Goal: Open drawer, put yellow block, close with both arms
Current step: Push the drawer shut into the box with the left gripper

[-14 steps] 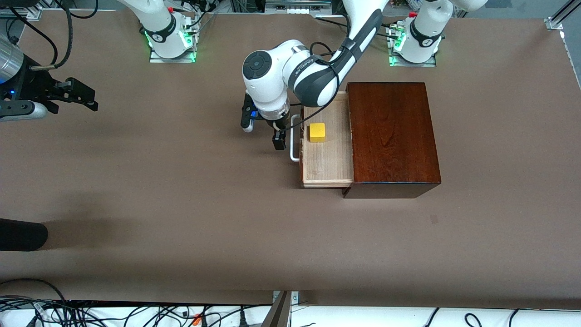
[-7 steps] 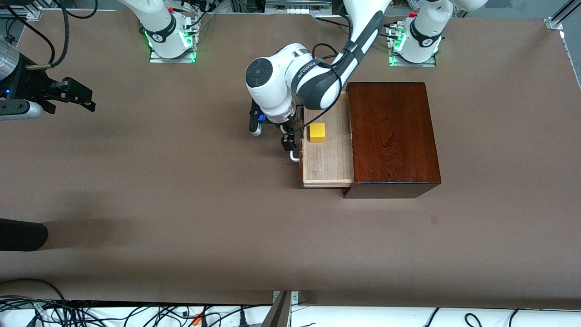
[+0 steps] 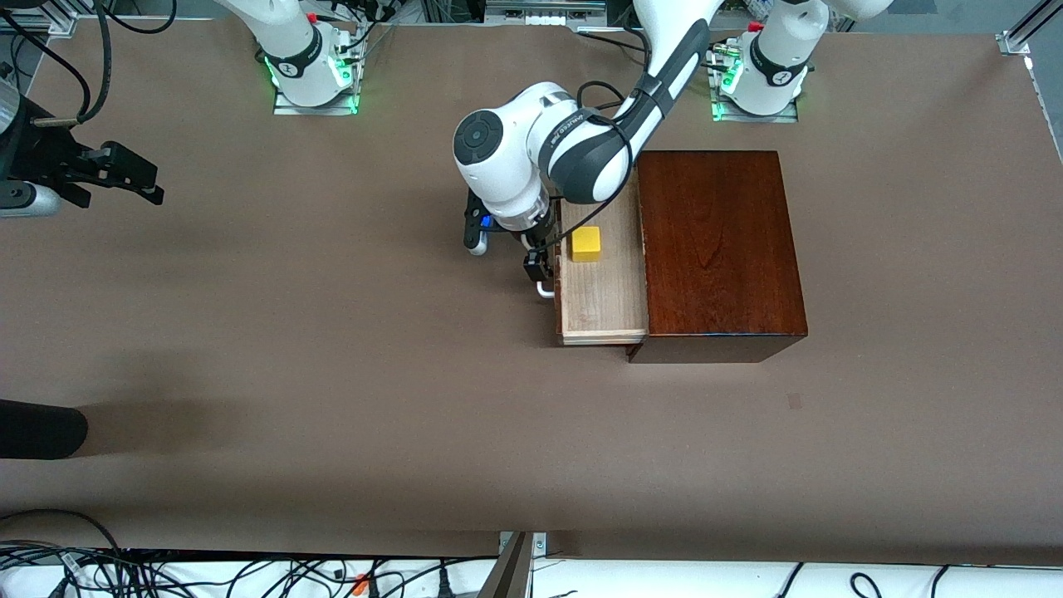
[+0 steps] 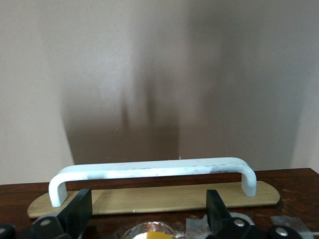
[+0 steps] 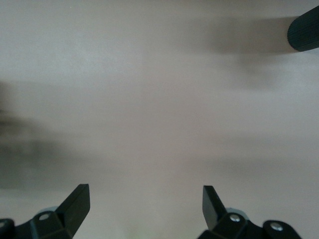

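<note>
A plain brown tabletop [image 3: 332, 374] carries everything, matte and bare apart from a small dark patch nearer the front camera than the wooden box [image 3: 718, 249]. Along its farthest edge my two bases stand with green lights glowing, cables and metal framing around them; more cables tangle along the nearest edge.

The drawer [image 3: 602, 291] stands partly out of the box toward my right arm's end, and the yellow block [image 3: 585, 243] sits inside it on the pale wood. My left gripper [image 3: 540, 270] is right at the drawer's front, jaws spread, the white handle [image 4: 152, 172] lying just ahead of them in my left wrist view. My own wrist covers most of that handle from the front; only its nearer end shows. Whether I touch the drawer front, I cannot tell.

My right gripper [image 3: 124, 174] waits over bare tabletop, jaws spread and holding nothing, the arm cut off at the frame's edge. A dark rounded shape [image 3: 37, 432], also cut off, I cannot identify.
</note>
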`<state>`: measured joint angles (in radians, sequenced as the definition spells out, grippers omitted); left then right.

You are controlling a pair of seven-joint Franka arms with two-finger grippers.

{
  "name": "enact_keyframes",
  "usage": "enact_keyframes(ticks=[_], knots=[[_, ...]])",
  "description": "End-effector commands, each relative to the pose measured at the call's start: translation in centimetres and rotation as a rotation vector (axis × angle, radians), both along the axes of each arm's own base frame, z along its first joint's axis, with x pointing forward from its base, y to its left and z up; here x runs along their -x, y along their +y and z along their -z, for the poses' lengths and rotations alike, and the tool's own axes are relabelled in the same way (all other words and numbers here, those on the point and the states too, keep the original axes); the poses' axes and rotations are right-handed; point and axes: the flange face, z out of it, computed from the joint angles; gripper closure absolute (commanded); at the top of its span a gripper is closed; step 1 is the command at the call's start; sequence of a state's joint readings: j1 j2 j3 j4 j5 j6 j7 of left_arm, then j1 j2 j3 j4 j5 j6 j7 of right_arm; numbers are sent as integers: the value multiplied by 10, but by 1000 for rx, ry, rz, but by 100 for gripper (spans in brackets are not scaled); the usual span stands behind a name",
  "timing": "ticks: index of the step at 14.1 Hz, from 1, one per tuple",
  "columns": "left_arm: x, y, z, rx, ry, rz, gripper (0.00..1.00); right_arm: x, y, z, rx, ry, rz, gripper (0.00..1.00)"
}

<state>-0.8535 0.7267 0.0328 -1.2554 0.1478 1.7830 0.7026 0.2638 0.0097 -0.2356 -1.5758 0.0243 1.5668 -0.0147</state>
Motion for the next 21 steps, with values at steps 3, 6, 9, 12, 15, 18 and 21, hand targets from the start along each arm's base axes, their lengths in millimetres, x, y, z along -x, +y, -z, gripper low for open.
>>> enact_keyframes(ticks=[3,6,9,12,15,18,21], knots=[[-36,52,-16,-107,-33,-33,0,-2,-2,-6,8,-13,6,0],[-37,60,-18,-143,-26,-40,0,-2,-2,-8,3,-17,14,0],[-39,68,-20,-174,-18,-49,0,-2,-1,-7,-1,-15,18,0],[-38,76,-13,-201,5,-61,0,-2,-2,-10,-1,-22,12,0],[-35,80,-12,-230,29,-70,0,-3,-3,-10,-1,-23,20,0],[-36,91,-12,-258,53,-88,0,-4,-3,-10,-1,-31,17,0],[-33,101,0,-329,43,-69,0,-4,-1,-10,-4,-31,17,0]])
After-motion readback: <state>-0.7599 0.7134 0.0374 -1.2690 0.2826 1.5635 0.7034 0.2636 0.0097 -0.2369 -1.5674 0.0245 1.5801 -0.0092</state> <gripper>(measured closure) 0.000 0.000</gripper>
